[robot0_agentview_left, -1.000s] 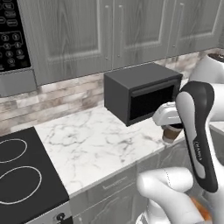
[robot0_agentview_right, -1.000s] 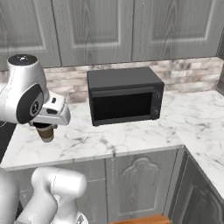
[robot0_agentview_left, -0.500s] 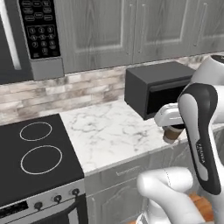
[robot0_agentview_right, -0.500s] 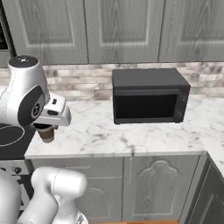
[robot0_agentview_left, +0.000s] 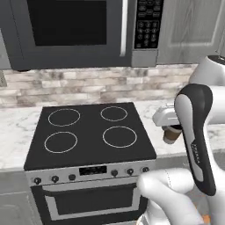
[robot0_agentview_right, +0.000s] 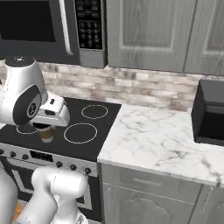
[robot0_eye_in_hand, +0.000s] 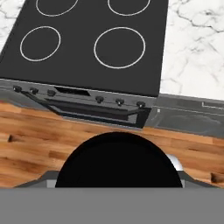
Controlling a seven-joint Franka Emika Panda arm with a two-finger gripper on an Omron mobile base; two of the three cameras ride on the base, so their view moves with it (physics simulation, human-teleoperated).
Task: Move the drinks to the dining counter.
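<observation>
While the jaws grip the brown cup (robot0_agentview_left: 171, 135), it hangs beyond the stove (robot0_agentview_left: 90, 132) front edge.

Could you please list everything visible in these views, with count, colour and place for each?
cup: one, brown with a black lid, held under the gripper, above the floor in front of the stove in the hand view
stove: one, black glass top with four white ring burners, knobs along its front, set into the counter
upper microwave: one, dark with a keypad, mounted above the stove
countertop microwave: one, black, on the worktop at the far right
worktop: one, white marble with grey veins, either side of the stove
cabinets: grey wood, above and below the worktop
backsplash: brick, beige-grey
floor: wooden, brown
gripper: one, white, closed on the cup
</observation>
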